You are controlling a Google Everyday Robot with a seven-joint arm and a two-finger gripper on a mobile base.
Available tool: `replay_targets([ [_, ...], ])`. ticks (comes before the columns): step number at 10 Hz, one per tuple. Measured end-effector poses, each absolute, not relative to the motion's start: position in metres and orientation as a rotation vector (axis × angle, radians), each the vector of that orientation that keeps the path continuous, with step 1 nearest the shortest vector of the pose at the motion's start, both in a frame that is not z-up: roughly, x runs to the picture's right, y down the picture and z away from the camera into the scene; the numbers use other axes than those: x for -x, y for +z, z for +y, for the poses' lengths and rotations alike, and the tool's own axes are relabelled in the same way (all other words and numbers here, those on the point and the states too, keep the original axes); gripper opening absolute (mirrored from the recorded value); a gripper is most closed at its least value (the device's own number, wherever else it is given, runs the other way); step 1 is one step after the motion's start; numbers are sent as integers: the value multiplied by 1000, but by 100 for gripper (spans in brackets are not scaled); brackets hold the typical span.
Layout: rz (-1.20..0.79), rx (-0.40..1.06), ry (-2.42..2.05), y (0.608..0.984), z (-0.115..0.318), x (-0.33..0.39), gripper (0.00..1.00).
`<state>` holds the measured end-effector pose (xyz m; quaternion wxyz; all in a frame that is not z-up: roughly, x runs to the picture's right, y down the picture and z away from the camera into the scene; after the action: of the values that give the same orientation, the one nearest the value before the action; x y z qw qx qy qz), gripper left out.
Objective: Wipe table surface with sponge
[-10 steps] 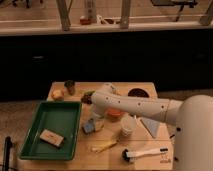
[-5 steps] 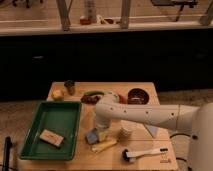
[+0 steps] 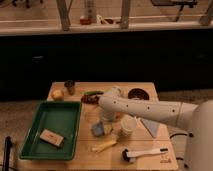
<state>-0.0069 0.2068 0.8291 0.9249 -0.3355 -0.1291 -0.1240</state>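
The light wooden table surface (image 3: 160, 142) fills the lower middle of the camera view. The small blue-grey sponge (image 3: 97, 130) lies flat on it, just right of the green tray. My white arm (image 3: 150, 111) reaches in from the right. My gripper (image 3: 104, 125) points down at the sponge, shut and just behind it.
A green tray (image 3: 35, 150) holding a tan block (image 3: 51, 137) sits at the left. A white cup (image 3: 127, 125), a pale folded cloth (image 3: 150, 127), a yellow item (image 3: 104, 146) and a black-and-white brush (image 3: 145, 152) lie nearby. A dark bowl (image 3: 137, 93), a small cup (image 3: 70, 86) and fruit (image 3: 57, 94) stand at the back.
My arm has moved a little to the right. The sponge has shifted a little to the right along with the gripper.
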Motion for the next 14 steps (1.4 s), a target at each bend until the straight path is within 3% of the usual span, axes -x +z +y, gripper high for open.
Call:
replay_targets([
  [3, -291, 683, -318, 834, 198, 35, 0],
  [6, -347, 689, -374, 815, 218, 54, 0],
  [9, -345, 710, -361, 810, 231, 36, 0],
  [14, -291, 692, -246, 824, 213, -17, 0],
])
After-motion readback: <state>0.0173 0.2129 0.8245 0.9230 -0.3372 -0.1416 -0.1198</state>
